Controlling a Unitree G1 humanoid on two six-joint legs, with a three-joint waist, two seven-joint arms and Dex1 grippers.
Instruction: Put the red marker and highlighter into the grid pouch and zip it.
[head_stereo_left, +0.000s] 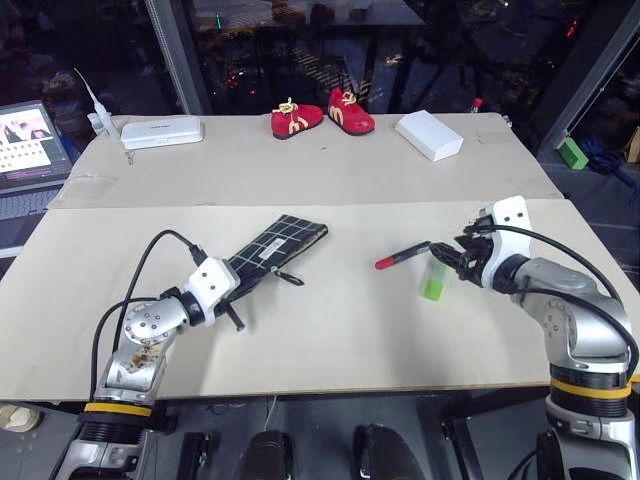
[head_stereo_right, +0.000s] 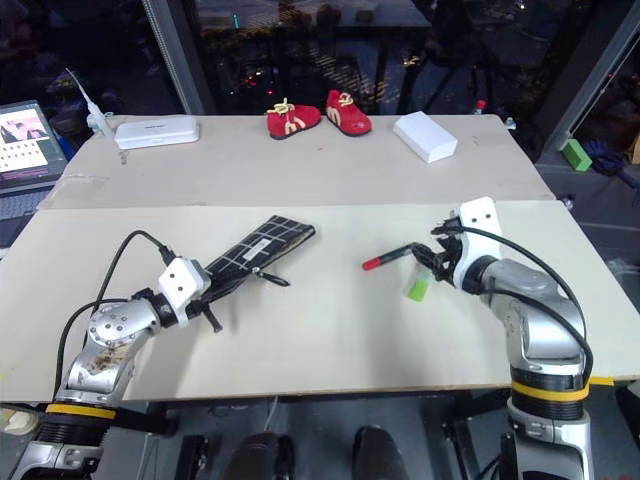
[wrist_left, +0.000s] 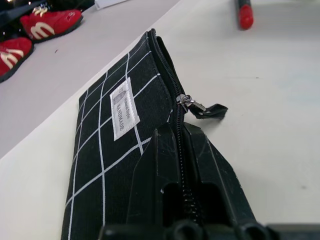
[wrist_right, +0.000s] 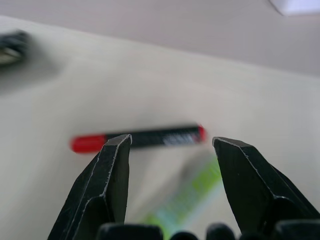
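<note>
near end held up off the bench (head_stereo_left: 330, 340), the pouch (head_stereo_left: 285, 243) runs its long axis on a diagonal, far end aimed up toward the red shoes (head_stereo_left: 322, 116) at the back, near end pointing back at the left arm. zipper edge is on the side facing the middle of the bench, pull cord (wrist_left: 210, 110) flopped out onto the surface, white label (wrist_left: 123, 108) face up.

left gripper (head_stereo_left: 237, 283) is clamped tight on the near end of the pouch, fingers (wrist_left: 150, 185) pinched right along the zipper line. that arm reaches forward and angles inward, roughly level.

marker (head_stereo_left: 403, 256) lies over on the right half, well apart from the pouch, red cap toward the pouch, other end toward the right gripper (head_stereo_left: 450, 258), slightly diagonal. highlighter (head_stereo_left: 435, 281) sits just beside it on the near side, long axis running more front to back, top end close to the marker's far end.

right gripper hangs right by both pens, fingers (wrist_right: 107, 175) spread wide, nothing in them. it points forward and tips down a bit, wrist bent in toward the centre.
</note>
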